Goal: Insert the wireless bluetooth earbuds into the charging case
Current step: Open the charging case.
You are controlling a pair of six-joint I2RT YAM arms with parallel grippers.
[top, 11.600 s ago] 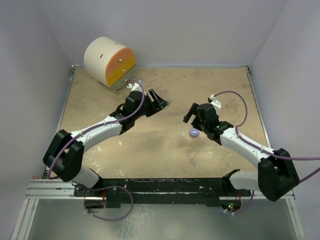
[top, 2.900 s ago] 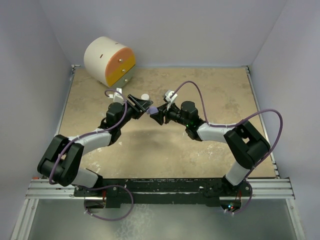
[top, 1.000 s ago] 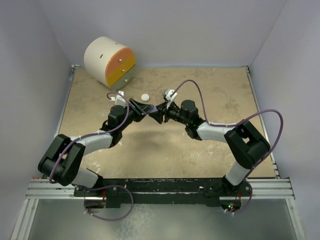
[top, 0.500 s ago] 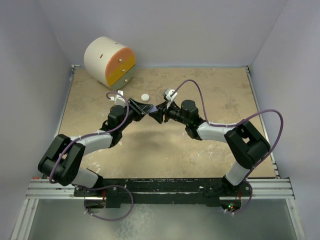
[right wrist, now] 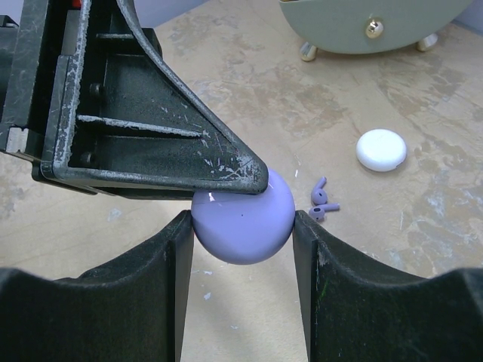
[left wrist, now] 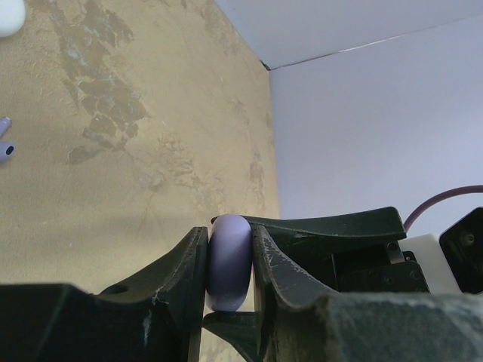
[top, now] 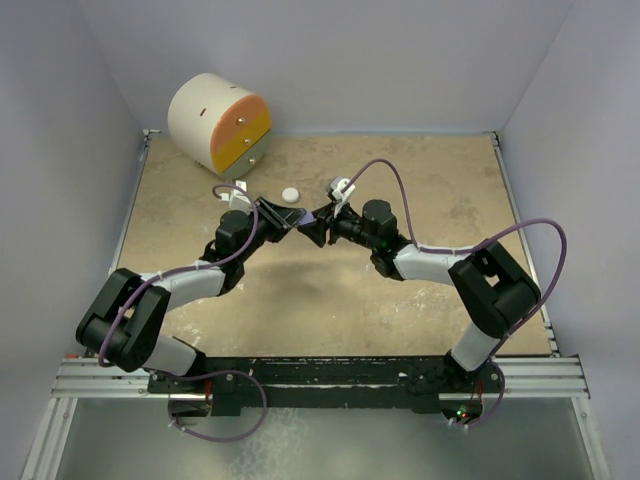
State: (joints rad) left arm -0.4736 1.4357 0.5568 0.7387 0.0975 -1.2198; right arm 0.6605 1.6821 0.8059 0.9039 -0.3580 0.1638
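Observation:
The lilac, closed charging case [right wrist: 243,219] hangs above the table between both grippers. My right gripper [right wrist: 241,226] is shut on it across its width, both fingers touching its sides. My left gripper [left wrist: 230,253] is shut on the same charging case [left wrist: 230,260] across its thin dimension. In the top view the two grippers meet tip to tip, left gripper [top: 291,222] against right gripper [top: 313,225]. Two purple earbuds [right wrist: 322,202] lie on the table beyond the case, apart from it. They also show as purple earbuds [left wrist: 4,139] at the left edge of the left wrist view.
A round white puck [top: 290,194] lies on the table just behind the grippers, near the earbuds; it is the white puck [right wrist: 381,149] in the right wrist view. A round white and orange drawer unit [top: 218,122] stands at the back left corner.
My left gripper's fingers have closed onto the lilac charging case. The right gripper has closed on it too, and both arms have shifted, the right one further.

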